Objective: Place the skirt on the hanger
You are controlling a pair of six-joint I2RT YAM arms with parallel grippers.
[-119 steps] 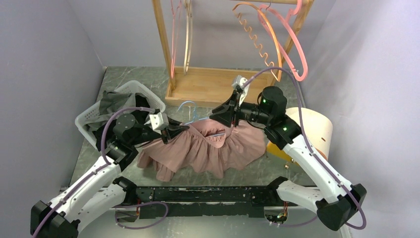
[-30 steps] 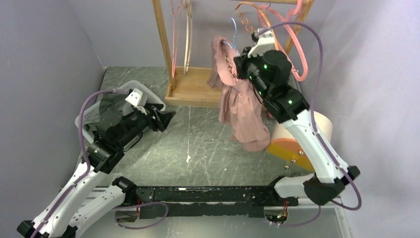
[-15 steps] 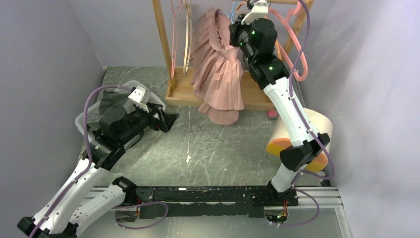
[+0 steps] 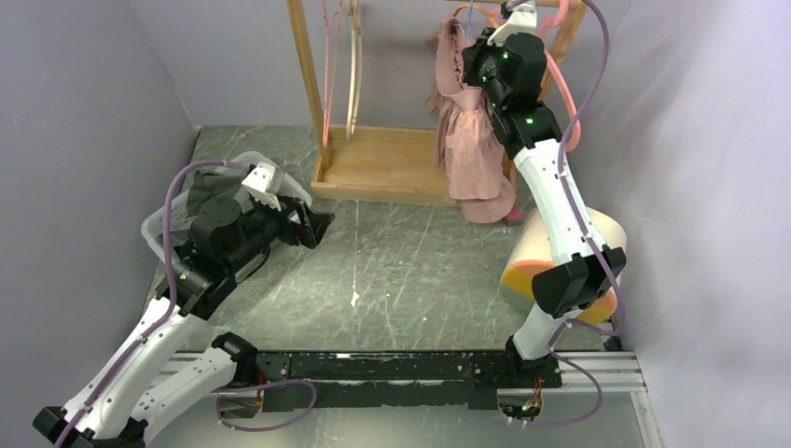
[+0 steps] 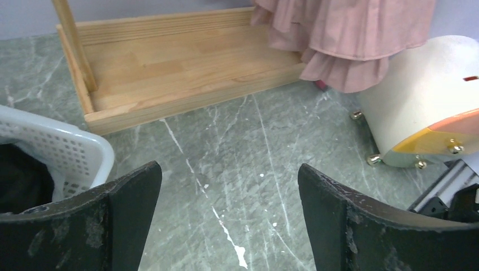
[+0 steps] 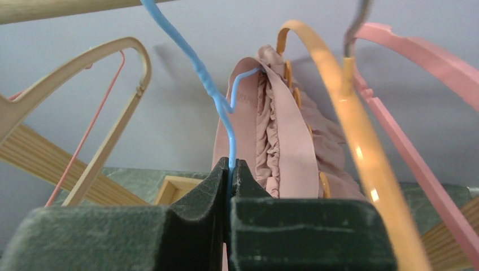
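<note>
R tool (image 6: 230, 169): jaws pressed tight on the thin blue wire hanger (image 6: 221, 107), just below its twisted neck, high up at the wooden clothes rack (image 4: 306, 84). The pink ruffled skirt (image 4: 471, 140) hangs from that hanger w/ its waistband over the wire arm. Its hem is down by the rack's base board, at the front corner on the R. Can't tell if the hook sits on the top rail. Orange plastic hanger (image 6: 339, 113) & pink plastic hanger (image 6: 418, 68) are just beside the skirt. A pale wooden hanger (image 6: 107, 56) is apart on the other side.

L tool (image 5: 226, 214): jaws spread wide, nothing btwn them, high over the surface near the basket.

White plastic mesh basket (image 5: 62, 149), on the L: dark garment (image 5: 20, 175) inside.

Surface (image 4: 401, 271): grey-green marble look w/ white scuffs. A white cylinder w/ orange end (image 4: 597, 233) lies on its side at the R, near the skirt hem. Plain lilac walls (image 4: 84, 112) close in the sides & back.
</note>
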